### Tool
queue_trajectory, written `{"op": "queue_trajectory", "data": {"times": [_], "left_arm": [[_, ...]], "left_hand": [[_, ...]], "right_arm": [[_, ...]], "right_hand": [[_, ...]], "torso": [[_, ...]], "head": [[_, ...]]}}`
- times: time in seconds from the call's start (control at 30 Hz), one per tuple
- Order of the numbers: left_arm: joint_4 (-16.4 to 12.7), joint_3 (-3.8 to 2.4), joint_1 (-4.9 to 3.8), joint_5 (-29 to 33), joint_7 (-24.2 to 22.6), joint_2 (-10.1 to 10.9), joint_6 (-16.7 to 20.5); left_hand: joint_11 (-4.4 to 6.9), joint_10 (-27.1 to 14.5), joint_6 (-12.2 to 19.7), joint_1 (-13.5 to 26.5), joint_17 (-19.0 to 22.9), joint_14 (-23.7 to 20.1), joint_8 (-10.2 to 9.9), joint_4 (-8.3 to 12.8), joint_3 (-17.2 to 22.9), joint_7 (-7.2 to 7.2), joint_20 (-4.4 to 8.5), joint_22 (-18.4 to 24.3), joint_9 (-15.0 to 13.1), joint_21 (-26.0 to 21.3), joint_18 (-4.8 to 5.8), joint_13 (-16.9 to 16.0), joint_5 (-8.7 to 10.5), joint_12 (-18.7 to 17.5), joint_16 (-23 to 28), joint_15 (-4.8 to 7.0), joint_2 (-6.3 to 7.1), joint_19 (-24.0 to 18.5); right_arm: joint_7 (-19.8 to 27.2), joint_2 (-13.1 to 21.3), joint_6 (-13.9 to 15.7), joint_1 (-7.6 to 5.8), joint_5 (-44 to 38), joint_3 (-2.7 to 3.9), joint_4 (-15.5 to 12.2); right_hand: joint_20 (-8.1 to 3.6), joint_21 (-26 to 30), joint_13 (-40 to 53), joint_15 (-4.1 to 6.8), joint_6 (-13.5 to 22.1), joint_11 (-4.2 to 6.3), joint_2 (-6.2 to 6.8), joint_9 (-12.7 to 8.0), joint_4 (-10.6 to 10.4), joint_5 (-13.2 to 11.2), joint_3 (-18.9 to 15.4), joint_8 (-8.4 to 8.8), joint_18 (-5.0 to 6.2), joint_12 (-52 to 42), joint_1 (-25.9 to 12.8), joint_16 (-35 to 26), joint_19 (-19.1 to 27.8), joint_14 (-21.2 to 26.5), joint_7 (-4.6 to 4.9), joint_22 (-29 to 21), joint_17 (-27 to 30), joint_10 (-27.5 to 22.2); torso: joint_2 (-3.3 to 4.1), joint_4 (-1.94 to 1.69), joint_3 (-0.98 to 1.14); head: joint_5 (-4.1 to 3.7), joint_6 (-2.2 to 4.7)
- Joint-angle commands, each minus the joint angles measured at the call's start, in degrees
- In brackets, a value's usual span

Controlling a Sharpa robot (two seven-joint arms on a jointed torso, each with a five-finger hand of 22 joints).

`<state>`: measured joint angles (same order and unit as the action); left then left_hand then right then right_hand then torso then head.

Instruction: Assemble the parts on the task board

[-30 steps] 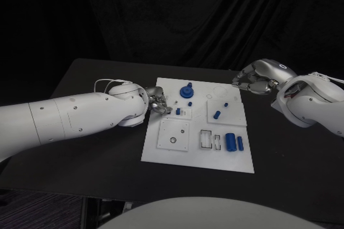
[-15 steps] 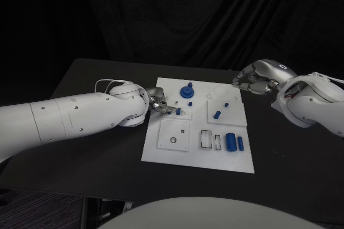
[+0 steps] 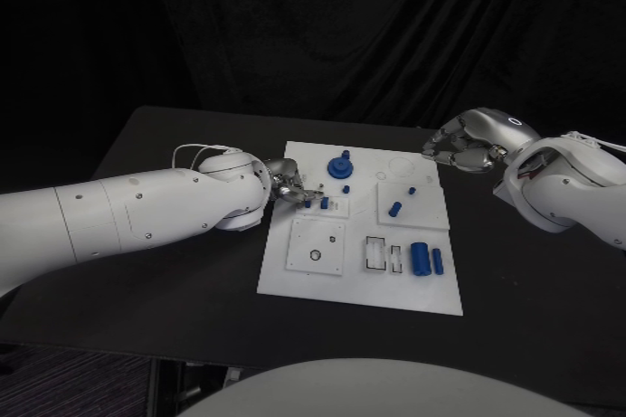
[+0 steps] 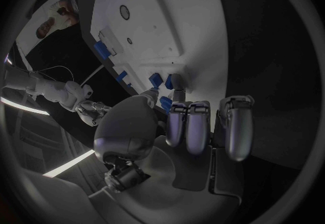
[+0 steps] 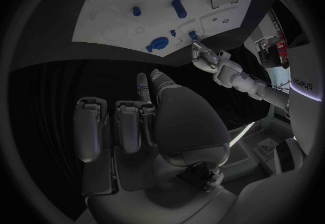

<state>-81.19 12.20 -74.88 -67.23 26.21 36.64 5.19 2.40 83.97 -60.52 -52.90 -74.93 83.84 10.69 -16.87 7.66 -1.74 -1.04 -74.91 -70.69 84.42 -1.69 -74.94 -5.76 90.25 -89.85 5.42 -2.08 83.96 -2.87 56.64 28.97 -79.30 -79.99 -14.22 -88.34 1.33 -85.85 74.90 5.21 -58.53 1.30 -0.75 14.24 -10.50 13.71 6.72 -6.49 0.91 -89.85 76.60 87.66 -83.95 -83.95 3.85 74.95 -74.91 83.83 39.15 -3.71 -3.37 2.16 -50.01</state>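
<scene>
Reaching in from nine o'clock, the left hand (image 3: 289,193) sits at the left edge of the board (image 3: 352,286). Its fingertips (image 4: 177,94) are at a small blue peg (image 3: 324,203) on a raised white tile. In the left wrist view the thumb and a finger close in on a blue piece there, but the hand looks to hold nothing, though the grip is too small to be sure. The peg stands up, with its long side pointing up off the board.

The right hand (image 3: 460,150) waits at about two o'clock, just off the far right corner of the board, over the dark surface (image 3: 170,281). Its fingers are curled in and hold nothing.

More parts are on the board. A blue round part (image 3: 340,168) with a post stands at twelve o'clock. Two small pegs (image 3: 395,209) lie on a tile near the middle. A fat blue cylinder (image 3: 419,258) and a thin one beside it lie at about four o'clock, both pointing from near to far.

The left hand is much nearer to the peg than the right hand. The peg lies just on the near side of the left hand's fingers, at six o'clock from them. The next move is likely the left hand drawing away, leaving that peg in its tile.
</scene>
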Motion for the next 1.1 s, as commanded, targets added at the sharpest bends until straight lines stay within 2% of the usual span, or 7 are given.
{"op": "queue_trajectory", "data": {"times": [0.03, 0.13, 0.3, 0.6, 0.67, 0.9, 1.1], "left_arm": [[0.1, 0.00, 0.22, -0.2, -1.2, -0.1, -0.1], [0.2, 0.00, 0.23, -0.2, -1.5, 0.0, 0.7], [0.2, 0.00, 0.23, -0.2, -2.9, 0.3, 3.2], [0.7, 0.00, 0.23, -0.2, -6.1, 0.4, 8.1], [0.8, 0.00, 0.23, -0.2, -6.5, 0.4, 8.7], [1.0, 0.00, 0.23, -0.2, -7.3, 0.5, 10.1], [1.3, 0.00, 0.23, -0.2, -8.9, 0.5, 12.7]], "left_hand": [[-0.21, 6.0, -0.5, 3.2, -15.1, 6.2, -0.2, 0.0, -1.5, 0.03, -0.37, -13.2, 0.0, -0.3, 0.25, -15.1, -2.79, -0.2, -0.1, -0.40, -1.84, 3.2], [-0.18, 6.0, -0.5, 5.2, -15.1, 6.2, 0.0, 0.0, -3.1, 0.08, -0.35, -13.2, -0.2, -0.3, 0.26, -15.1, -6.55, -0.2, -0.1, -0.33, -3.20, 3.2], [-0.11, 6.0, -0.7, 6.0, -15.1, 6.2, 0.4, 0.0, -4.7, 0.17, -0.32, -13.3, -0.7, 0.0, 0.31, -15.1, -8.92, -0.2, -0.1, -0.28, -4.68, 3.3], [0.03, 6.0, -1.1, 5.6, -15.1, 6.2, 1.4, 0.1, -5.7, 0.38, -0.25, -13.3, -1.7, 0.0, 0.32, -15.1, -9.22, -0.2, -0.1, -0.19, -5.56, 3.4], [0.12, 6.0, -1.0, 4.8, -15.1, 6.2, 1.9, 0.1, -6.0, 0.49, -0.19, -13.3, -2.3, 0.0, 0.32, -15.1, -10.20, -0.2, -0.1, -0.12, -5.83, 3.4], [0.19, 6.0, -0.8, 3.8, -15.1, 6.2, 2.3, 0.2, -6.4, 0.57, -0.13, -13.3, -2.8, 0.0, 0.33, -15.1, -10.70, -0.2, -0.1, -0.06, -5.79, 3.4], [0.33, 6.0, -0.2, 0.8, -15.1, 6.2, 3.4, 0.1, -7.0, 0.74, -0.02, -13.4, -4.5, 0.3, 0.38, -15.1, -13.32, -0.2, -0.1, 0.05, -5.57, 3.5]], "right_arm": [[-1.0, 0.1, -0.2, 0.15, -0.1, 0.05, 0.0], [-1.0, 0.1, -0.2, 0.15, -0.1, 0.05, 0.0], [-1.0, 0.1, -0.2, 0.15, -0.1, 0.05, 0.0], [-0.9, 0.2, -0.1, 0.15, -0.1, 0.05, 0.0], [-0.9, 0.2, -0.2, 0.15, -0.1, 0.05, 0.0], [-0.9, 0.3, -0.1, 0.15, -0.1, 0.05, 0.0], [-0.8, 0.3, -0.1, 0.16, -0.1, 0.05, 0.0]], "right_hand": [[0.26, 0.4, 15.1, -0.37, -0.5, -0.34, -0.40, 0.1, 0.3, 0.3, -0.1, 0.23, 0.30, -0.1, 0.2, -0.3, -3.8, -5.0, -0.02, 13.5, -9.6, 6.2], [0.26, 0.4, 15.1, -0.37, -0.5, -0.34, -0.40, 0.1, 0.3, 0.3, -0.1, 0.23, 0.30, -0.1, 0.2, -0.3, -3.8, -5.0, -0.02, 13.5, -9.6, 6.2], [0.26, 0.4, 15.1, -0.37, -0.5, -0.34, -0.40, 0.1, 0.3, 0.3, -0.1, 0.23, 0.30, -0.1, 0.2, -0.3, -3.8, -5.0, -0.02, 13.5, -9.6, 6.2], [0.26, 0.4, 15.1, -0.37, -0.5, -0.34, -0.40, 0.1, 0.3, 0.3, -0.1, 0.23, 0.30, -0.1, 0.2, -0.3, -3.8, -5.0, -0.02, 13.5, -9.6, 6.2], [0.26, 0.4, 15.1, -0.37, -0.5, -0.34, -0.40, 0.1, 0.3, 0.3, -0.1, 0.23, 0.30, -0.1, 0.2, -0.3, -3.8, -5.0, -0.02, 13.5, -9.6, 6.2], [0.26, 0.4, 15.1, -0.37, -0.5, -0.34, -0.40, 0.1, 0.3, 0.3, -0.1, 0.23, 0.30, -0.1, 0.2, -0.3, -3.8, -5.0, -0.02, 13.5, -9.6, 6.2], [0.26, 0.4, 15.1, -0.37, -0.5, -0.34, -0.40, 0.1, 0.3, 0.3, -0.1, 0.23, 0.30, -0.1, 0.2, -0.3, -3.8, -5.0, -0.02, 13.5, -9.6, 6.2]], "torso": [[-0.02, 0.01, 0.02], [0.00, 0.00, 0.01], [-0.01, 0.00, 0.00], [0.00, -0.02, -0.01], [0.01, -0.04, -0.02], [0.01, -0.02, -0.05], [0.01, 0.00, -0.05]], "head": [[0.00, 0.01], [0.02, 0.01], [-0.02, 0.01], [-0.07, 0.01], [-0.10, 0.01], [-0.08, 0.01], [-0.08, 0.01]]}}
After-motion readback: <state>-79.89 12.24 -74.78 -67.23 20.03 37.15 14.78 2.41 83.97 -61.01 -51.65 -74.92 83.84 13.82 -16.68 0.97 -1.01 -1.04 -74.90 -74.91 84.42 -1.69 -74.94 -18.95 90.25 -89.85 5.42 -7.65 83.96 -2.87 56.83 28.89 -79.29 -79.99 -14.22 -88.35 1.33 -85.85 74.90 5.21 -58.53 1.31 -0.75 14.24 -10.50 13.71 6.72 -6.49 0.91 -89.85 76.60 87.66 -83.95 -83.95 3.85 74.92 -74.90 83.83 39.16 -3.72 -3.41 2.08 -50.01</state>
